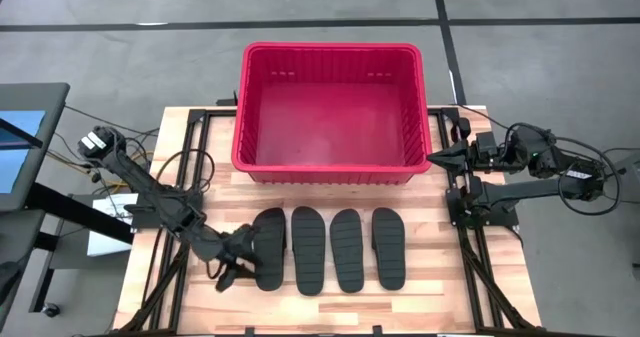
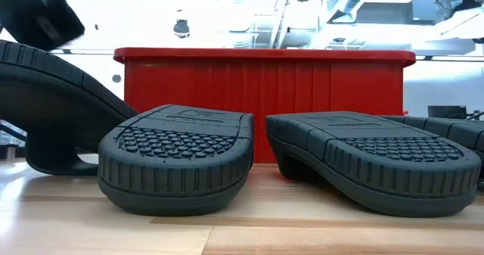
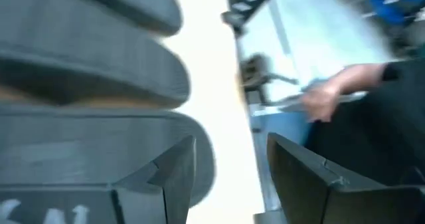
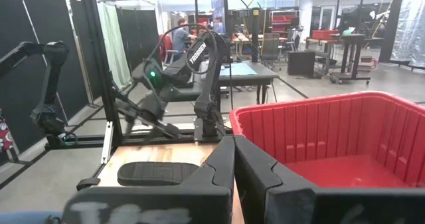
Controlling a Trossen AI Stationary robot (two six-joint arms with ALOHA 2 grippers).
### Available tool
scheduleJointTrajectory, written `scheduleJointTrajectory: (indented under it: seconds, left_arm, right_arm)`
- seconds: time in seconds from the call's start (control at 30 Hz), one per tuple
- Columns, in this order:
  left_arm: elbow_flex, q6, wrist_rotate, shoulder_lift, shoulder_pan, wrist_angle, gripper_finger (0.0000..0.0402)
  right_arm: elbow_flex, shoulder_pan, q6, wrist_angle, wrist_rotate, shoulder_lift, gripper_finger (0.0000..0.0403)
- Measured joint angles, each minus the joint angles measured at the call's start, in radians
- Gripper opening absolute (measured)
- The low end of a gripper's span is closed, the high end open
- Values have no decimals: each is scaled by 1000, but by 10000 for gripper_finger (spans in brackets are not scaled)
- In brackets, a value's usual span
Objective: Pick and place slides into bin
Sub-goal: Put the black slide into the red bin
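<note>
Left gripper [image 1: 243, 260] at the leftmost of four slides [image 1: 269, 249], fingers apart well above it. Right gripper [image 1: 436, 157] shut, empty, beside bin [image 1: 330, 169].

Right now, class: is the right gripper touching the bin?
Apart. The high view shows the right gripper, jaws shut, just outside the bin's right rim, its tips reaching the rim in that view but held higher than it.
</note>
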Motion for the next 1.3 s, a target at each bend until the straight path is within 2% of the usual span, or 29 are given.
scheduleJointTrajectory:
  seconds: [0.17, 0.43, 0.63, 0.77, 0.93, 1.07, 1.3]
  left_arm:
    - [0, -21, -38, 0, -89, 79, 174]
    - [7, -44, -180, 0, -203, 87, 174]
    - [114, 1, -252, 40, -260, 20, 174]
    - [281, 35, -296, 128, -279, -173, 174]
    - [544, 51, -328, 303, -283, -589, 174]
    - [723, 53, -329, 468, -283, -860, 174]
    - [951, 102, -325, 716, -282, -1056, 174]
  right_arm:
    - [0, 0, 0, 0, 0, 0, 0]
    - [0, 0, 0, 0, 0, 0, 0]
    - [0, 0, 0, 0, 0, 0, 0]
    - [0, 0, 0, 0, 0, 0, 0]
    - [0, 0, 0, 0, 0, 0, 0]
    - [0, 0, 0, 0, 0, 0, 0]
    - [0, 0, 0, 0, 0, 0, 0]
